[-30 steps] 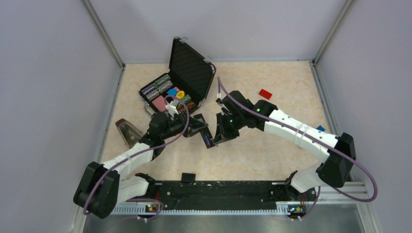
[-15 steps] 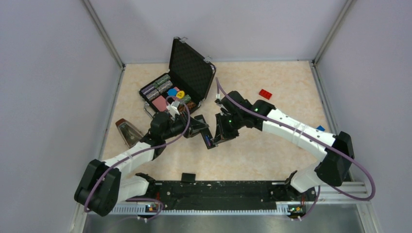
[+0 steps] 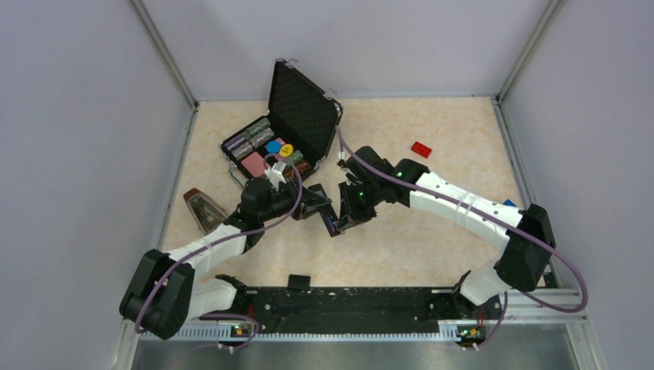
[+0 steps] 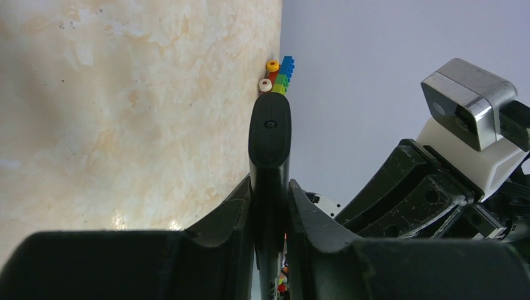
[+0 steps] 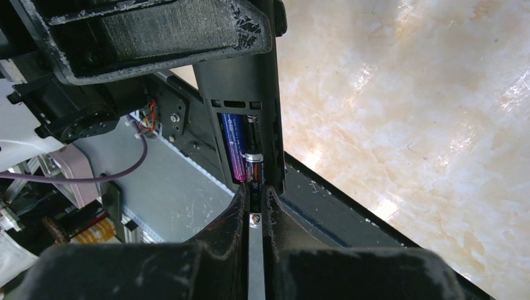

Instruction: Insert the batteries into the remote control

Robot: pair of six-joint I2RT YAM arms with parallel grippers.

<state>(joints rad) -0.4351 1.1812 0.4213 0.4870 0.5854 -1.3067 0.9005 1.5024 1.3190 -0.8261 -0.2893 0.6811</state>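
My left gripper [image 3: 315, 202] is shut on the slim black remote control [image 4: 269, 140] and holds it above the table, its battery recess turned toward the right arm. In the right wrist view the remote control [image 5: 240, 106] shows an open recess with one purple battery [image 5: 232, 147] seated in it. My right gripper [image 5: 255, 195] is shut on the second battery [image 5: 254, 167], whose upper end sits in the recess beside the first. In the top view the right gripper [image 3: 348, 212] meets the remote's lower end [image 3: 332, 223].
An open black foam-lined case [image 3: 301, 104] with chip stacks and coloured pieces stands at the back left. A red brick [image 3: 421, 149] lies at the back right, a blue brick [image 3: 508, 204] by the right wall. A small black cover [image 3: 298, 281] lies near the front rail. A brown object [image 3: 202, 211] is at left.
The right arm has shifted slightly left toward the remote. The left gripper and the remote have barely moved.
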